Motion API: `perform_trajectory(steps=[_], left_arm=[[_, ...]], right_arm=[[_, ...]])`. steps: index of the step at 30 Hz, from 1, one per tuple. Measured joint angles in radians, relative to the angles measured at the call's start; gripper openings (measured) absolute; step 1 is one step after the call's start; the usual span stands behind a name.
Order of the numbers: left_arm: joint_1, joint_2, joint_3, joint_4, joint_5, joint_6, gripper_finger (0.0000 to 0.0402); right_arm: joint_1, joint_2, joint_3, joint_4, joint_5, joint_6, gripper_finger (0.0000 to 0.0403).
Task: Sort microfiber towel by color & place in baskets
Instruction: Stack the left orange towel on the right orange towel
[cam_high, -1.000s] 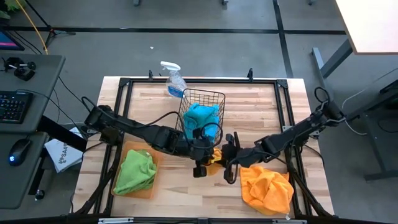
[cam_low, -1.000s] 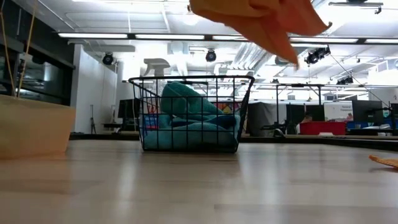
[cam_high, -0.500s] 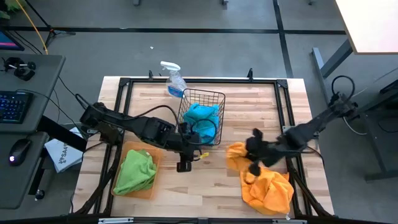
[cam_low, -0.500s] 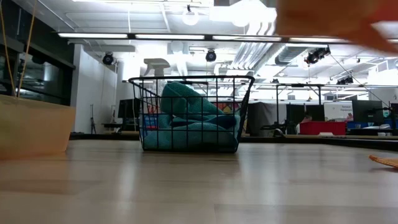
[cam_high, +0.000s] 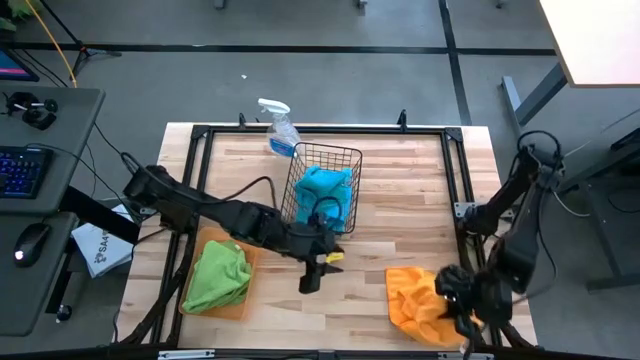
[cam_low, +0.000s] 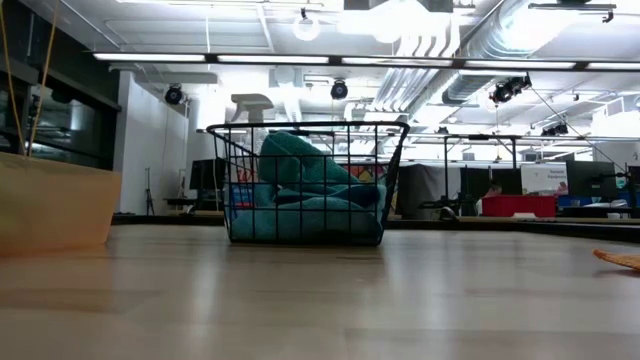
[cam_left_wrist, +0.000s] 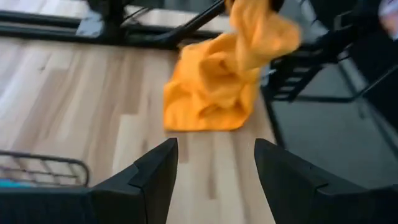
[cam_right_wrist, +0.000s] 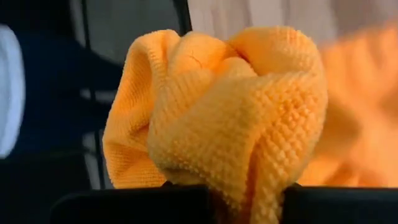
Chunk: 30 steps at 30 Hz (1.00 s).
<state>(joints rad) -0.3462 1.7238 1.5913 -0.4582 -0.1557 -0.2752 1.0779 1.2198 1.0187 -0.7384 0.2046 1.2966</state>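
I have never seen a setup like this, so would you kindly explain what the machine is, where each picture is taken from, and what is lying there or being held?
It is a robot with two dark jointed arms at a wooden table. One picture looks straight down, one looks level across the tabletop, and one comes from a camera on each wrist.

On the table stand a black wire-mesh basket holding teal towels, a flat orange tray carrying a green towel, and a clear spray bottle at the far edge. A crumpled orange microfiber towel lies at the near right.

The right gripper is shut on another orange towel over that one. The left gripper is open, holding nothing, near the table's middle.
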Motion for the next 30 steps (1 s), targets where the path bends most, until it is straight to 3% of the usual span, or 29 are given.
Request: perform_trajectory(steps=[6,10,17,21,30], left_arm=[[0.030,-0.085,-0.175,0.295,0.019,-0.011,0.0200],[0.050,-0.207,-0.365,0.539,0.000,-0.061,0.0200],[0.058,-0.465,-0.733,0.903,-0.173,-0.154,0.0200],[0.058,-0.597,-0.851,0.925,-0.252,-0.195,0.0200],[0.070,-0.783,-0.910,0.843,-0.273,-0.133,0.0200]], right_arm=[[0.063,0.109,0.000,-0.064,-0.042,0.128,0.0005],[0.050,0.182,0.000,-0.094,-0.045,0.136,0.0007],[-0.005,0.242,0.000,-0.180,-0.110,0.124,0.0079],[-0.052,0.229,0.000,-0.208,-0.128,0.099,0.0144],[-0.106,0.219,0.078,-0.211,-0.373,-0.117,0.0294]])
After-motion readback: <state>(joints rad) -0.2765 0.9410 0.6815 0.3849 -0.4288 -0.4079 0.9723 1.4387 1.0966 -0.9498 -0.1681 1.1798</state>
